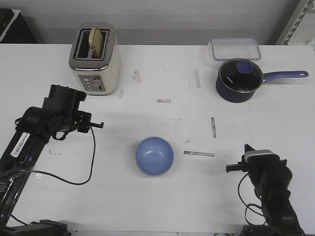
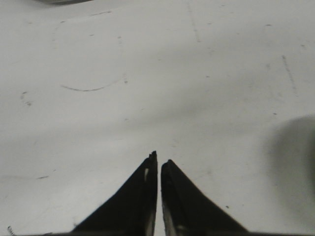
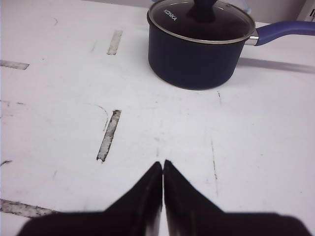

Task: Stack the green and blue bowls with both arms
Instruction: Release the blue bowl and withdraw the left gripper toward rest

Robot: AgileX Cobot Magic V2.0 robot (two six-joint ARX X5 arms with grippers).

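The periwinkle blue bowl (image 1: 154, 156) sits upright in the middle of the white table (image 1: 162, 196), nearer the front. A thin pale edge shows along its near side; I see no separate mint green bowl in any view. My left gripper (image 1: 100, 124) is shut and empty, over the table left of the bowl and well apart from it. In the left wrist view (image 2: 158, 160) its jaws stand almost together over bare table. My right gripper (image 1: 246, 147) is shut and empty at the front right. In the right wrist view (image 3: 163, 163) its jaws meet.
A cream toaster (image 1: 95, 59) with bread in its slot stands at the back left. A dark blue lidded saucepan (image 1: 238, 81) stands at the back right, also in the right wrist view (image 3: 197, 54). A clear lidded container (image 1: 235, 48) lies behind it. Tape marks dot the table.
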